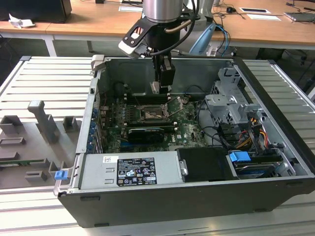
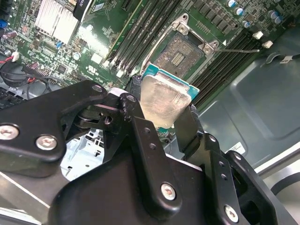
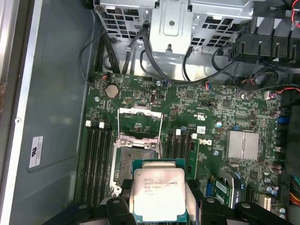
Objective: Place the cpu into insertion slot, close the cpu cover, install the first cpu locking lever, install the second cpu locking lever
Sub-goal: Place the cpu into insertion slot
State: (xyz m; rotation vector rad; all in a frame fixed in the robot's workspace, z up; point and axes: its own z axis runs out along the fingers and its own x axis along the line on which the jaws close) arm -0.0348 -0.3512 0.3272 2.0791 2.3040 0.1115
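1. Cpu (image 3: 158, 194) hangs clamped in our pincer (image 2: 161, 103), above the board.
2. Insertion slot (image 1: 151, 114) lies bare at the pincer's six o'clock in the exterior view, with the cpu cover (image 3: 139, 123) raised.
3. We judge the chip needs its corners matched to the slot and a flat hold.

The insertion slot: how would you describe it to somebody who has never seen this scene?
Inside the open computer case, find the green circuit board. The insertion slot is the dark socket with a silver rim, between long black memory slots; they are narrow, it is square.
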